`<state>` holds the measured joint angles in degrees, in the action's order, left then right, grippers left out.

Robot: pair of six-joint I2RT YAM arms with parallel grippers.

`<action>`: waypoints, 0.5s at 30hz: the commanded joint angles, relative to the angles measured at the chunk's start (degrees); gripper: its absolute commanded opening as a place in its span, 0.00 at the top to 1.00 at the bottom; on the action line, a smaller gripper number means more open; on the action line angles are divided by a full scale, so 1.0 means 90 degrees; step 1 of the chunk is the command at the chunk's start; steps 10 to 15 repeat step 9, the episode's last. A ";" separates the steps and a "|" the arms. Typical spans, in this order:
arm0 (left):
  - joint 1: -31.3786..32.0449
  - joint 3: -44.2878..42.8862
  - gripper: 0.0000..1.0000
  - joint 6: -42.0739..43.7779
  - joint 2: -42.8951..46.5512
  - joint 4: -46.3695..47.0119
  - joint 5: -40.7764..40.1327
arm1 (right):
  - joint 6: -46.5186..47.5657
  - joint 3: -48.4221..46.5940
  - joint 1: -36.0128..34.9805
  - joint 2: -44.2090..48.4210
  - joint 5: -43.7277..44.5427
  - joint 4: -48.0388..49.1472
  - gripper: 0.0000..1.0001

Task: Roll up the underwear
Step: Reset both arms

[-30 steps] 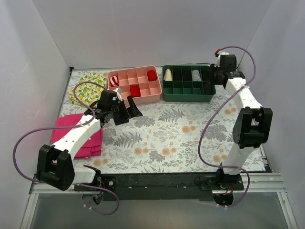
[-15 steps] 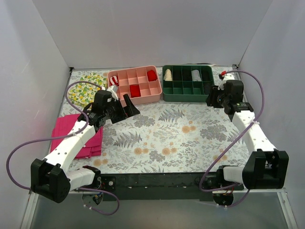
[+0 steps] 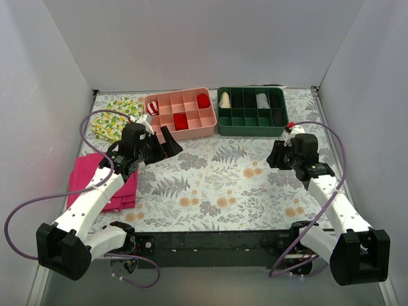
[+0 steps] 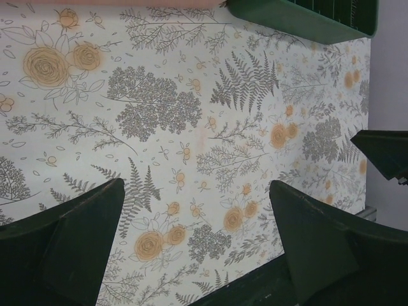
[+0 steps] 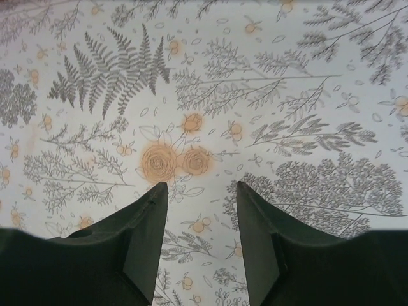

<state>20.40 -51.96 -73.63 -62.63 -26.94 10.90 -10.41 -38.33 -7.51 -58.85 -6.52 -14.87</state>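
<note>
At the centre right of the top view the right gripper (image 3: 273,155) now hangs over the middle right of the floral mat (image 3: 217,185). A second ago it was reaching up to the right end of the green tray (image 3: 250,131), so it has pulled back toward its base. Its jaws have widened on the way and stand apart; the wrist view shows only printed mat between the fingertips. The left gripper (image 3: 171,141), at centre left just in front of the pink tray (image 3: 191,132), has drifted slightly back. Its jaws are spread wide over bare mat. I judge this to be a retreat after a drop-off, with the rolling done or nearly so. The underwear is in neither pair of jaws, and no black garment lies on the mat. It probably sits in one of the green tray's dark cells at the upper centre, well apart from both grippers, but I cannot tell which.
</note>
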 commanded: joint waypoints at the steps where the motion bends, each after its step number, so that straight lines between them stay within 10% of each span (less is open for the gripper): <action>1: -0.0031 0.0227 0.02 0.0212 0.0347 0.0024 -0.0478 | -0.0249 0.0322 -0.0560 0.0279 0.0148 0.0158 0.45; 15: -0.0031 0.0286 0.02 0.0280 0.0425 0.0141 -0.0985 | -0.0512 0.0566 -0.1605 0.0494 0.1356 0.0245 0.44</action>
